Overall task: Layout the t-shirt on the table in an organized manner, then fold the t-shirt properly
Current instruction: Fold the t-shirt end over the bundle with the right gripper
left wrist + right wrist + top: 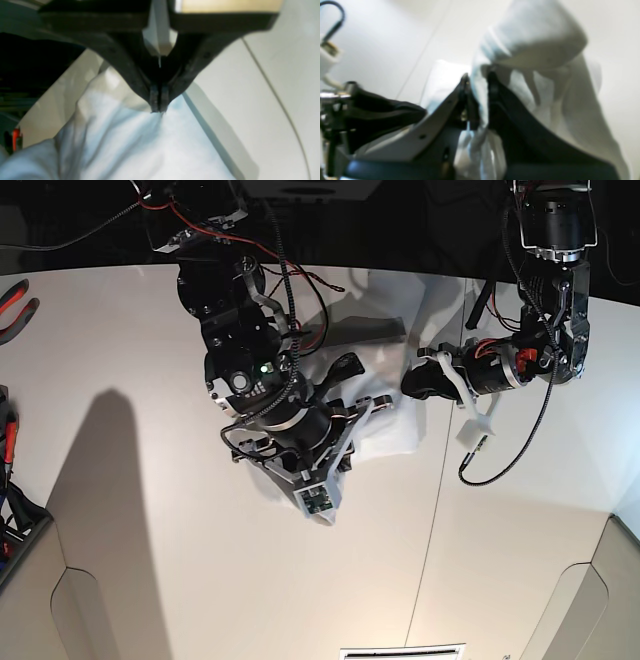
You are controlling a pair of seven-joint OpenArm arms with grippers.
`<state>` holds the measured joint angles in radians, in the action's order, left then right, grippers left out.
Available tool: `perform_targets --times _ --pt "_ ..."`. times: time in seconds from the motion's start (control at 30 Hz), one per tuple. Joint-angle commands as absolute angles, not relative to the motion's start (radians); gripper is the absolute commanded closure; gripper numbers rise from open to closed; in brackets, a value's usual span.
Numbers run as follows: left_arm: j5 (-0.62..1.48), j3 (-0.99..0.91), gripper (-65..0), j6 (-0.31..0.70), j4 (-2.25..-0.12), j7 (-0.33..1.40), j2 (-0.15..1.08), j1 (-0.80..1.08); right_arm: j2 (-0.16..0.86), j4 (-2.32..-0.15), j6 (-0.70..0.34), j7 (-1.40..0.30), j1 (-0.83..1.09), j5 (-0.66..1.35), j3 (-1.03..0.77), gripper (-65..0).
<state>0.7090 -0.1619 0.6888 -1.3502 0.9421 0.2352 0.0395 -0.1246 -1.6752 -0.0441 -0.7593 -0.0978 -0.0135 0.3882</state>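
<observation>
Layout step, folding not begun: the t-shirt (385, 415) is a bunched heap near the middle of the table (150, 560), mostly hidden under the right arm in the base view

Left gripper (159, 106): jaws pressed together, tips pinching a small peak of cloth, creases radiate down from the pinch. In the base view it comes in from the side at the heap's edge (425, 383), forearm roughly level, elbow folded under the upright post at the table's far edge

Right gripper (477, 82): jaws nearly together with a thick fold of shirt clamped between them, a rolled hem or sleeve end bulging past the tips. That arm reaches down steeply from the far edge, wrist bent over the heap, camera housing pointing at the near side

Next move, as I judge it: the right gripper opens to let go of its fold, then grasps the cloth again. Needs enough lift to clear the folds. Can't tell which parts of the shirt are held, so a regrasp at shoulders or hem may be needed
</observation>
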Motion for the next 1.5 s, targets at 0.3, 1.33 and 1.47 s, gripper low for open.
perform_targets --times 0.3,1.33,1.47 --pt "0.684 -0.163 0.0 0.698 -1.367 0.886 0.226 0.056 -0.152 -1.525 0.005 -0.699 -0.162 -0.064 0.560 0.0" --pt "0.683 -0.163 0.0 0.698 -1.367 0.870 0.213 0.056 -0.152 -1.766 -0.203 -0.809 -0.210 0.325 0.617 -25.7" --pt "0.683 -0.163 0.0 0.698 -1.367 0.870 0.213 0.056 -0.152 -1.856 -0.236 -0.808 -0.210 0.301 0.615 -23.4"
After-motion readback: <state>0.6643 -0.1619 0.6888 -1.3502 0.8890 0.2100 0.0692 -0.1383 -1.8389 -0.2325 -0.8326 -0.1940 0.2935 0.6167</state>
